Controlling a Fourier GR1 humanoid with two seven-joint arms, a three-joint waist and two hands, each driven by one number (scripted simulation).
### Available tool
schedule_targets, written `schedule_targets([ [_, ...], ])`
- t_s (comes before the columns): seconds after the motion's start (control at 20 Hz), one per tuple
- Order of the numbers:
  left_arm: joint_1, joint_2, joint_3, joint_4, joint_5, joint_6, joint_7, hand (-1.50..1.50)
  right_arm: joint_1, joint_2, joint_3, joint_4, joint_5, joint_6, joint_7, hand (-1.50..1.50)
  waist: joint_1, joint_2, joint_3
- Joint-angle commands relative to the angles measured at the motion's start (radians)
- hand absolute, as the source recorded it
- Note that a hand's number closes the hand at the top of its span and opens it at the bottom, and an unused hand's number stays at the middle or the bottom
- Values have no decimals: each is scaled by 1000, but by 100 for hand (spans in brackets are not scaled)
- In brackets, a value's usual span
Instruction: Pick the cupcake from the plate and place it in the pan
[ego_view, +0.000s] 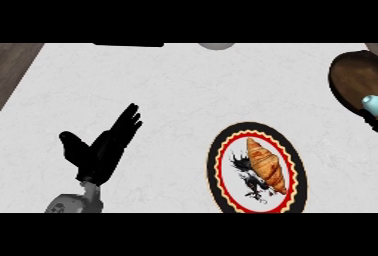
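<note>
Left hand (103, 150) sat low at the view's left, grey forearm (74, 202) coming in from the bottom edge. Hand was released: fingers straight, pointing up and right, thumb splayed out to the left, holding nothing. Right hand showed only partly, at the right edge by the pan.

Plate (214, 167) was at the lower right of the white counter (184, 90), well apart from the hand: black outer rim, red band, white centre with a dark splash pattern. On it lay a croissant (267, 165), not a cupcake, set lengthwise on the right half of the plate's centre.

Pan (353, 80) was at the right edge, up from the plate, brown inside, cut off by the frame. Light blue object, held by the right hand, showed at its lower side. Nothing visible in the pan.

Grey round object (216, 45) at the top edge, mostly cropped.
</note>
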Motion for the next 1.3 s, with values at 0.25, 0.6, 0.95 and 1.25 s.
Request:
schedule_targets([
  [0.25, -27, -14, -17, 5, -11, -11, 7, 0, -213, 23, -101, 344, 2, -114, -108, 150, 32, 15, 4],
  [0.6, -66, -7, -2, -7, 11, -24, 41, 0, -264, -8, -118, 430, 12, -123, -145, 150, 58, 30, 8],
  [0.95, -92, -26, -24, 16, -7, -29, 18, 0, -281, -32, 23, 542, 171, -116, 26, -150, 88, 50, 8],
  [1.25, -70, -38, -28, 23, -19, -13, 8, 0, -325, 5, -77, 553, 63, 60, -41, -150, 63, 36, 11],
])
